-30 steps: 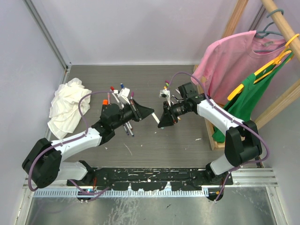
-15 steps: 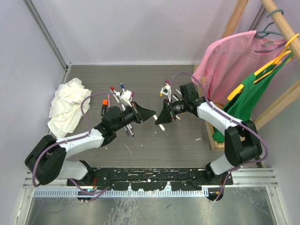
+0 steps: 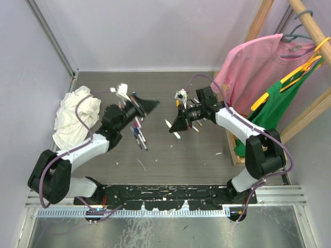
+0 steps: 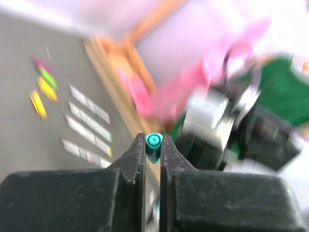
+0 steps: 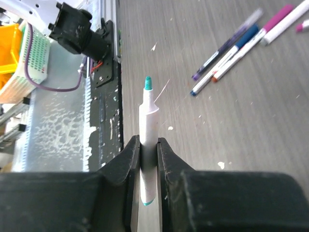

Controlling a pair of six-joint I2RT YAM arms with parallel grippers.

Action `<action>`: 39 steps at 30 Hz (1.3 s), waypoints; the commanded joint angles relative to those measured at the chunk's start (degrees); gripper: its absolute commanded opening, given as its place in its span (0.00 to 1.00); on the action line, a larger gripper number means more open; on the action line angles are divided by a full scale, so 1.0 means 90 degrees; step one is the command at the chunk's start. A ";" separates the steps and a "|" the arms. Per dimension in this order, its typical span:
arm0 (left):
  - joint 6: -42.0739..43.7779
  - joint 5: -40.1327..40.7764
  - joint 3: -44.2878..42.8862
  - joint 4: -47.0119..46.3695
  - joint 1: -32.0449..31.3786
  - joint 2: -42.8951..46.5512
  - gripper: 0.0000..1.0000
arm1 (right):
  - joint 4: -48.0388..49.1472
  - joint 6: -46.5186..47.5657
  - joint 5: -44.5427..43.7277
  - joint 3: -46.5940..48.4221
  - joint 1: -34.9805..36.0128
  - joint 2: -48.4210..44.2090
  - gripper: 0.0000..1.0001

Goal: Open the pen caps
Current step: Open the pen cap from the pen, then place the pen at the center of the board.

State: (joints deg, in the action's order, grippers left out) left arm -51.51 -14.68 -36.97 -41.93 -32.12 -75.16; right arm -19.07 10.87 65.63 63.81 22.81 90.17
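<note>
up in the left gripper [image 4: 152, 144], jaws nearly closed, sat a teal pen cap [image 4: 153, 140], off its pen. right gripper [image 5: 148, 145] clamped the white barrel [image 5: 148, 118]. cap looked light, stiff & slick; pinch its sides w/ mild force.

Pale lilac walls [image 3: 155, 36] enclose a grey wood-grain table [image 3: 170, 155] on the left and far sides; a wooden rack [image 3: 306, 24] at right carries a pink shirt [image 3: 253, 62] and green garment [image 3: 271, 111].
</note>
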 commanded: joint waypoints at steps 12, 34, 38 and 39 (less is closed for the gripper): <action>-0.0144 0.0178 -0.0775 -0.0691 0.1108 0.0448 0.00 | -0.1166 0.0846 -0.2449 0.0119 -0.0090 -0.0239 0.03; -0.0616 -0.0269 0.2167 -0.0222 0.1107 0.1402 0.00 | -0.0526 0.1136 -0.5125 -0.0006 -0.0229 0.0369 0.09; -0.0652 -0.0269 0.2268 -0.0226 0.1108 0.1407 0.00 | -0.0509 0.1117 -0.5289 0.0037 -0.0224 0.0539 0.09; -0.0654 -0.0256 0.2292 -0.0241 0.1108 0.1403 0.00 | -0.0502 0.1116 -0.5319 0.0047 -0.0226 0.0584 0.09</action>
State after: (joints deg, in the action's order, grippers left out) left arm -56.80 -16.32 -16.93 -41.69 -22.37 -63.66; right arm -26.17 20.73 20.23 63.75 20.88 94.94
